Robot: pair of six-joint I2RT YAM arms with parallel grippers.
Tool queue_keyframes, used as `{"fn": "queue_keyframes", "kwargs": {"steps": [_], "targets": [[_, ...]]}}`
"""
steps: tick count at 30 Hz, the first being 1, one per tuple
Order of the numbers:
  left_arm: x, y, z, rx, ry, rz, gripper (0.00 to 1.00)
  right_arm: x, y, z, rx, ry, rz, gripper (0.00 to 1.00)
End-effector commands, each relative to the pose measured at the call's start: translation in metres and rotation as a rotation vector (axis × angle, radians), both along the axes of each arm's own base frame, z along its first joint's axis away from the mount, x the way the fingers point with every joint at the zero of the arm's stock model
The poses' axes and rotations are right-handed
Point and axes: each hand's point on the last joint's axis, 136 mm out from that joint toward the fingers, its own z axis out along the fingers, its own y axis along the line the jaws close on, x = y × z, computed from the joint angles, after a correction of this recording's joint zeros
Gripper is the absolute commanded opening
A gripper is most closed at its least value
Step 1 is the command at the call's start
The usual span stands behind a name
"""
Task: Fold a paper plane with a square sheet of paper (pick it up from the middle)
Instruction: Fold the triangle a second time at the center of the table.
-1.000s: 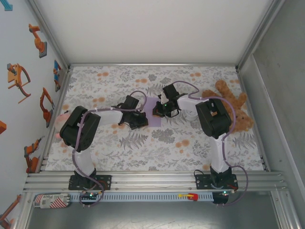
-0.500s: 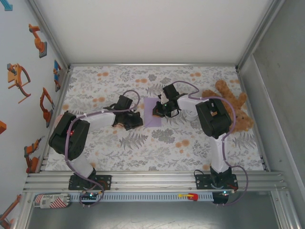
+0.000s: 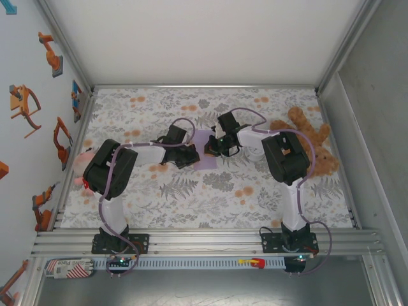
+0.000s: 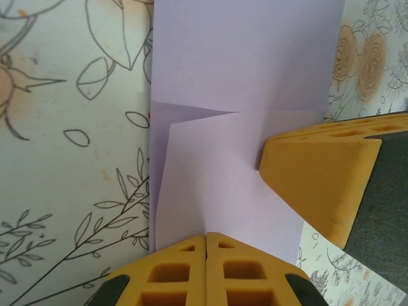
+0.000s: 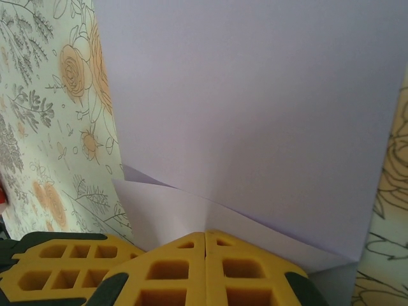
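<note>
Lying flat, folded paper sheet (image 3: 203, 138); long axis near-to-far.

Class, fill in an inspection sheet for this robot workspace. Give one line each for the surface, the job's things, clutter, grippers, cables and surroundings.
Surface: flower-patterned tablecloth, lying flat.
Job's things: lavender sheet of paper on the cloth between the two grippers, with a flap folded over; not yet a plane.
Clutter: brown teddy bear at the right edge; pink item at the left edge, partly behind the left arm.
Grippers: left gripper shut, tips at the folded flap; right gripper shut, tips at the fold on its side.
Cables: purple cables looped along both arms.
Surroundings: aluminium frame, white back wall, robot stickers on the left wall.
</note>
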Motion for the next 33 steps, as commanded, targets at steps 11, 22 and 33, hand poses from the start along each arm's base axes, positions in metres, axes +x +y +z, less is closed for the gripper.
{"fn": "queue_keyframes", "kwargs": {"steps": [11,22,33], "targets": [[-0.022,0.016,-0.041,0.088,0.095,0.014,0.0,-0.018,-0.003,0.01,-0.026,-0.035,0.052,0.0],[-0.023,0.018,-0.04,0.129,0.112,-0.006,0.0,-0.002,-0.019,-0.009,-0.079,-0.023,-0.003,0.0],[-0.01,0.002,-0.018,0.069,0.074,-0.034,0.0,0.049,-0.058,0.01,-0.128,-0.088,-0.144,0.0]]}}
